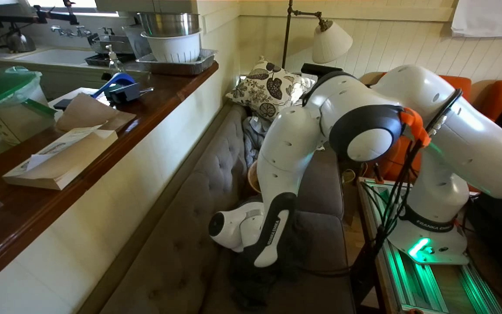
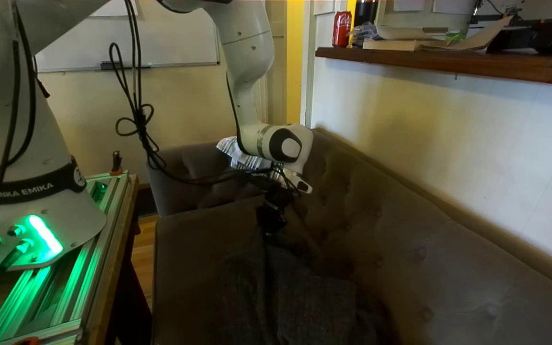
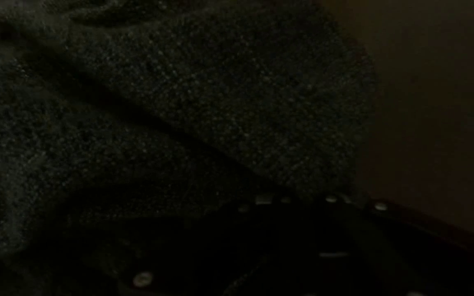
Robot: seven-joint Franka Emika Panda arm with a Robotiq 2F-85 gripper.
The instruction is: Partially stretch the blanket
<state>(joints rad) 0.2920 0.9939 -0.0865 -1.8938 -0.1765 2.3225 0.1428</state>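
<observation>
The blanket (image 2: 300,302) is a dark grey wrinkled cloth on the couch seat. It rises in a fold toward my gripper in an exterior view. It also shows as a dark heap under the arm in an exterior view (image 1: 253,283). My gripper (image 2: 271,230) is low over the seat, pointing down at the blanket. In the wrist view the blanket (image 3: 228,98) fills most of the dark picture. The fingertips (image 3: 307,199) are close together there, with cloth running in between them, shut on the blanket. The gripper is hidden behind the arm in an exterior view.
The tufted couch back (image 2: 424,239) runs close beside the gripper. A tan bowl (image 1: 253,176), partly hidden by the arm, and a patterned pillow (image 1: 268,85) are on the couch. A striped cloth (image 2: 237,153) lies at the couch's end. Cables (image 2: 199,181) hang by the arm.
</observation>
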